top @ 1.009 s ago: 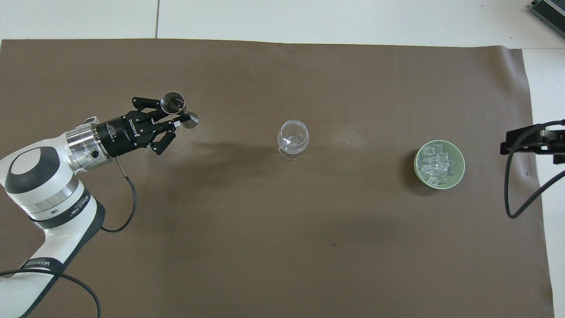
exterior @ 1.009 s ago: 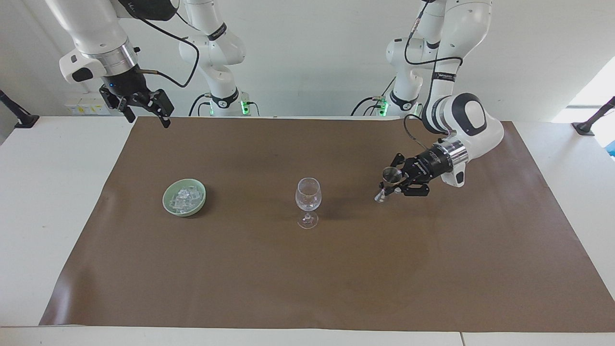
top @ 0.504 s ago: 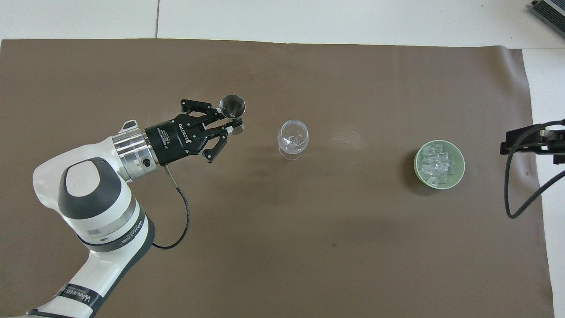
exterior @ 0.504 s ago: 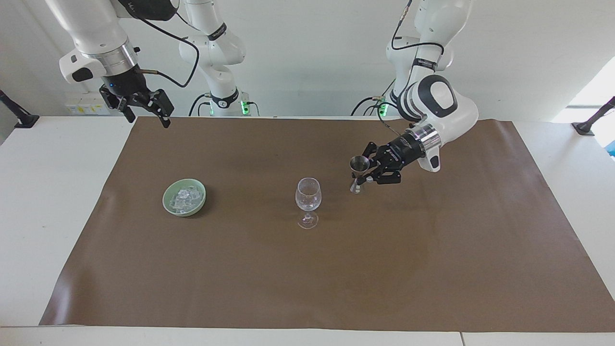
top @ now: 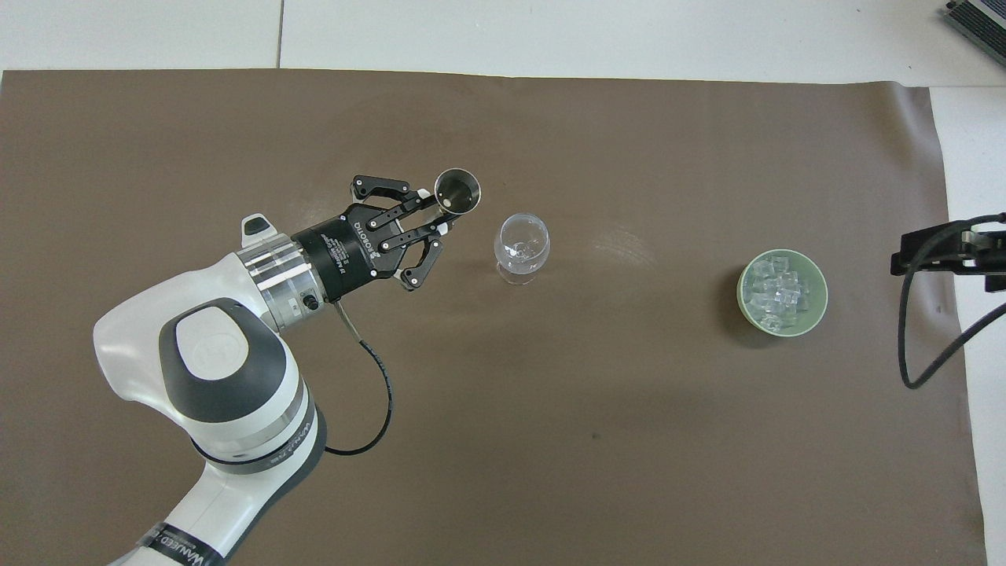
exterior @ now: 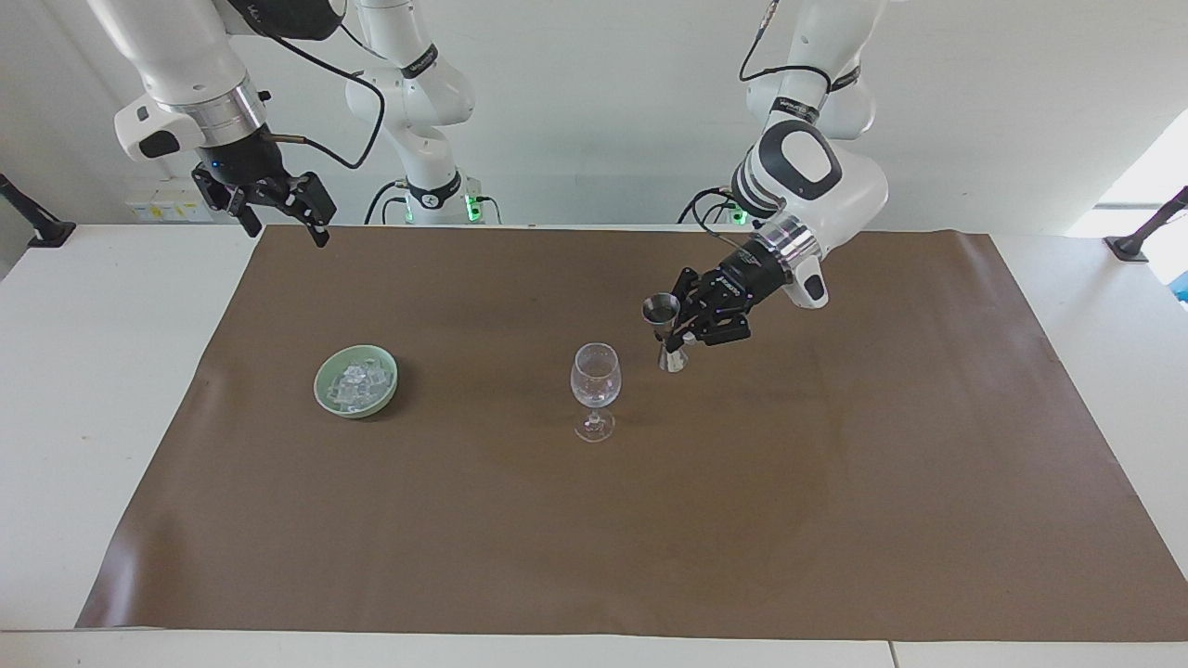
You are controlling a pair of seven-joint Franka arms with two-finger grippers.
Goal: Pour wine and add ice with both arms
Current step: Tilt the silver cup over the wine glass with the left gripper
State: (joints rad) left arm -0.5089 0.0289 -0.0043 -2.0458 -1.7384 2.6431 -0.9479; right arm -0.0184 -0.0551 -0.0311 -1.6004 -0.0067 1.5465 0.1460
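Note:
My left gripper (exterior: 684, 332) (top: 441, 219) is shut on the waist of a small shiny metal jigger (exterior: 665, 330) (top: 457, 192). It holds the jigger nearly upright in the air over the mat, close beside the clear stemmed wine glass (exterior: 595, 378) (top: 521, 244), toward the left arm's end. I can see no wine in the jigger or the glass. Ice cubes (exterior: 355, 378) (top: 778, 292) lie heaped in a pale green bowl (exterior: 327, 388) (top: 821, 303) toward the right arm's end. My right gripper (exterior: 284, 221) (top: 947, 253) waits open, high over the mat's corner by its base.
A brown mat (exterior: 594, 538) (top: 550, 440) covers most of the white table (exterior: 102, 390). A black cable (top: 916, 369) hangs from the right arm beside the bowl. Black clamp posts (exterior: 32, 223) stand at the table's corners nearest the robots.
The left arm has carried the jigger sideways across the mat toward the wine glass, and it now hangs right beside the glass. The right arm has not moved.

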